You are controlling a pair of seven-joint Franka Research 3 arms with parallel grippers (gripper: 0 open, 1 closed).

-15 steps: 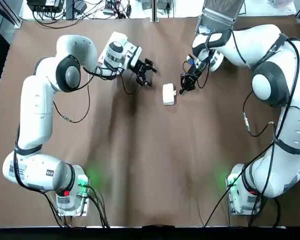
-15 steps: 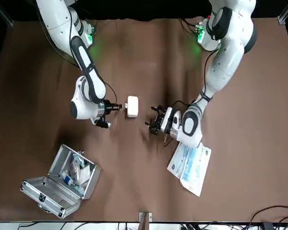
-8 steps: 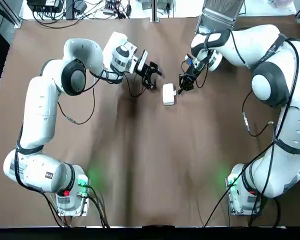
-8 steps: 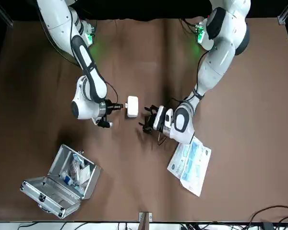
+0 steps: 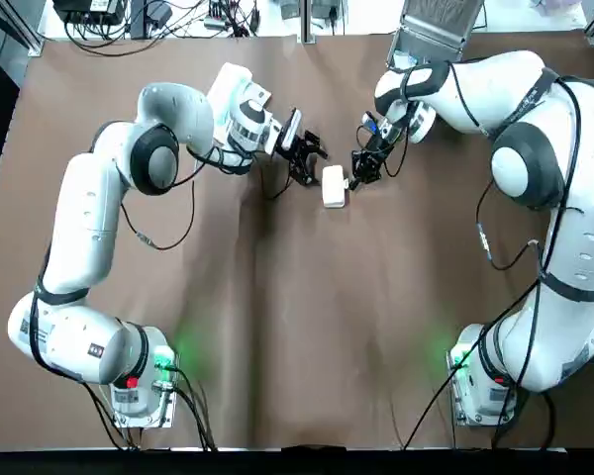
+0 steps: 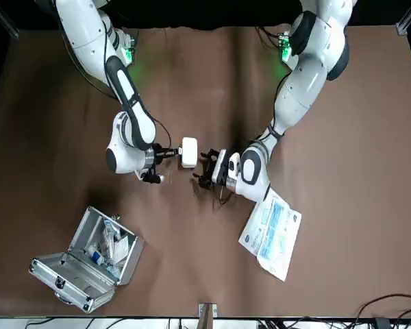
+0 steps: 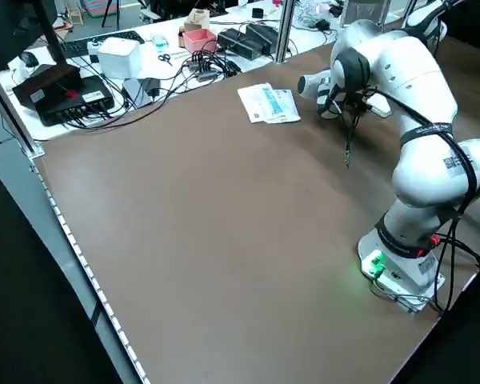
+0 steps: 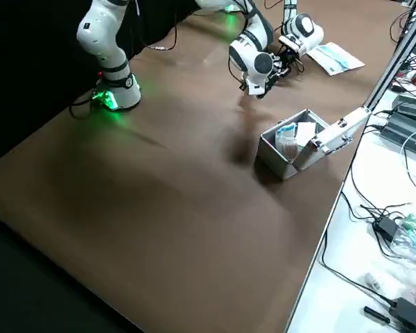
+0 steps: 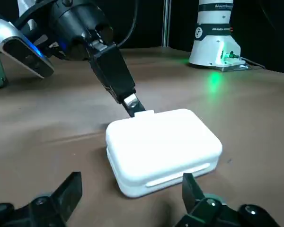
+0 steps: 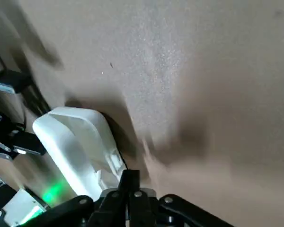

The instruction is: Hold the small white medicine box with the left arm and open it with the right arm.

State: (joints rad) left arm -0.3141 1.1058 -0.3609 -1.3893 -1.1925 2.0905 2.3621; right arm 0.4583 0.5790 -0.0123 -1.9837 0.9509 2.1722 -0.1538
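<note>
Box (image 5: 334, 186), small, white and round-cornered, lay flat on the brown desk (image 5: 297, 327). It sat in the far half near the middle line, directly between the two grippers. Its lid looked closed in the left wrist view, with a seam running round the side and a small tab (image 9: 143, 113) sticking out from one edge.

Right gripper (image 5: 359, 170) sat low at the box's right side with its fingers pressed together into one narrow point. That point met the tab, though whether it pinched the tab or only touched it could not be told.

Left gripper (image 5: 310, 163) sat low at the box's left side, spread wide and holding nothing. Its fingers (image 9: 71, 189) reached just to the near end of the box without closing on it, one tip a little outside a corner and the other overlapping the box's edge in the left wrist view. Both arms stretched forward from their bases and bent inward toward the box.

Farther out, an open metal case (image 6: 89, 264) with packets inside stood at the desk's far edge beyond the right arm. A printed leaflet (image 6: 272, 233) lay flat on the desk beyond the left gripper, well apart from the box.
</note>
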